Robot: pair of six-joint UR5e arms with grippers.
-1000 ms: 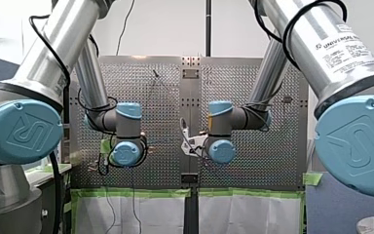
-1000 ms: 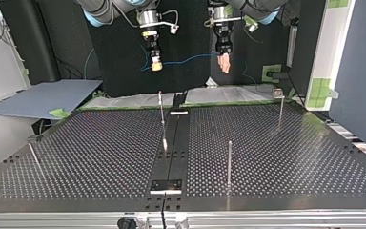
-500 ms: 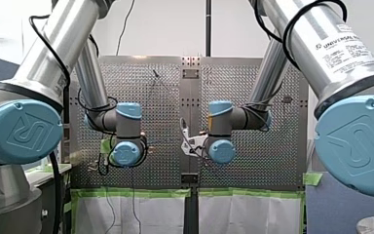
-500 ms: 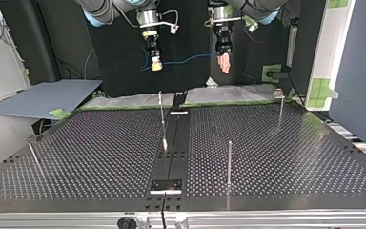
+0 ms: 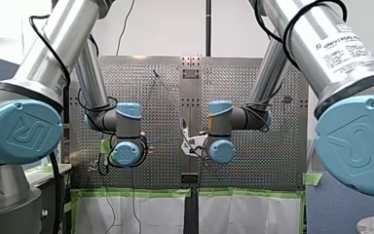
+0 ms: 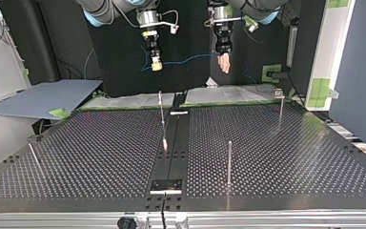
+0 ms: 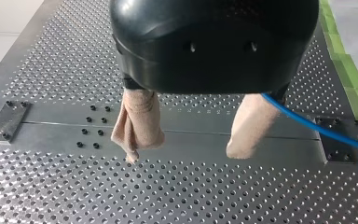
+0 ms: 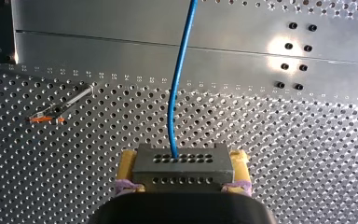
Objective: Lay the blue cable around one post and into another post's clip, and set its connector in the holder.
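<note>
Nothing moved: my right tool (image 6: 156, 65) hovers high, clamping the connector (image 8: 182, 164).

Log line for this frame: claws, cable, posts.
right claw: shut on connector | left claw: open, blue cable beside one finger | posts: no cable yet

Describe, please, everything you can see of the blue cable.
The blue cable is thin and slightly slack, hanging in the air, clear of the table. One end enters a grey perforated connector clamped between the yellow pads of my right end effector. It runs past one beige pad of my open left end effector; contact there is unclear.
</note>
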